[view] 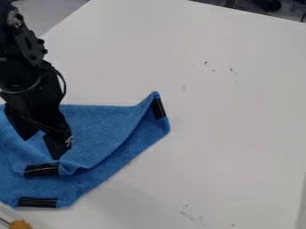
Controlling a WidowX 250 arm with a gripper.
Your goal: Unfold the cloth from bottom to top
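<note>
The cloth (101,123) lies toward the table's (233,116) left edge, the claw (40,149) spread open over it, apparently gripping nothing. I'd pinch just the upper layer beside the inner strip (41,170), then draw it gently topward.

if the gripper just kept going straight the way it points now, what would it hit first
Most likely the blue cloth, near the black strip on its upper folded edge; how much height is left under the gripper is unclear from this angle.

Probably a lab: a robot arm (30,85) over a plain white table (227,125).
</note>
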